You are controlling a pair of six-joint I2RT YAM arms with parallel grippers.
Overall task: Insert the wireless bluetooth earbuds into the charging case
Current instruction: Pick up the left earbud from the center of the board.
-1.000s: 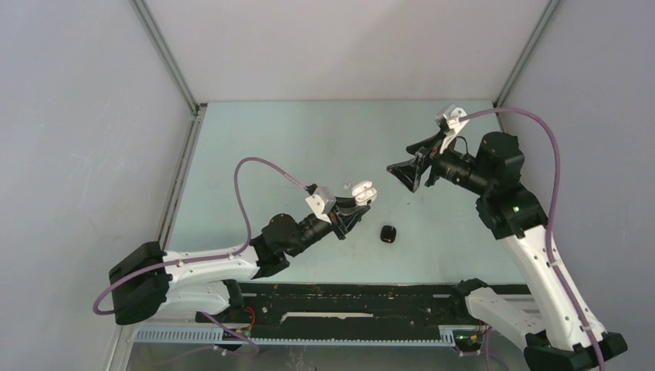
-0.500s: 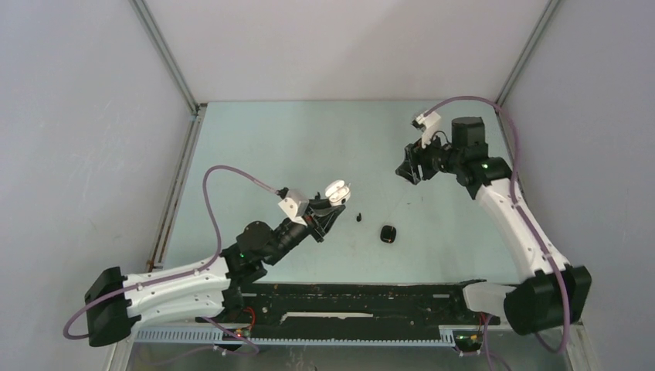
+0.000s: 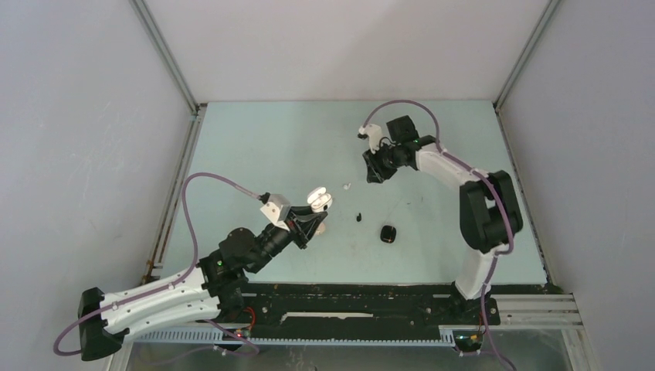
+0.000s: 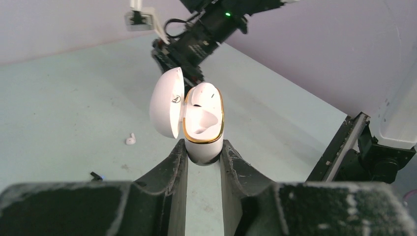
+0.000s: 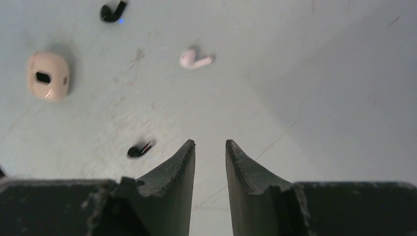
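The pale earbud (image 5: pixel 195 59) is lying loose on the worktop (image 5: pixel 305 64). In the right wrist view its long axis is running roughly from 9 to 3 o'clock, head toward 9 and stem toward 3. It is sitting at about 12 o'clock from the right jaws, a little toward 11, ahead of the tips and apart from them. The right jaws are standing slightly spread, with a narrow gap and nothing between them.

In the overhead view the same earbud (image 3: pixel 347 186) is lying at about 8 o'clock from the tip of the right arm (image 3: pixel 440 161) and at about 2 o'clock from the charging case (image 3: pixel 319 199). The left jaws are pinching the lower body of the case from both sides and holding it upright off the worktop. Its lid (image 4: pixel 167 108) is hanging open toward 9 o'clock in the left wrist view. A bud is already seated inside.

Also lying on the worktop are 2 black earbuds (image 5: pixel 113 11) (image 5: pixel 139 149), a cream case (image 5: pixel 47 75) and a black case (image 3: pixel 388 233).

The right arm is judged the nearer and the only free one. The jaws are closing along the 9-to-3 line, parallel to the earbud's long axis. The pick therefore probably calls for a wrist roll before descending.
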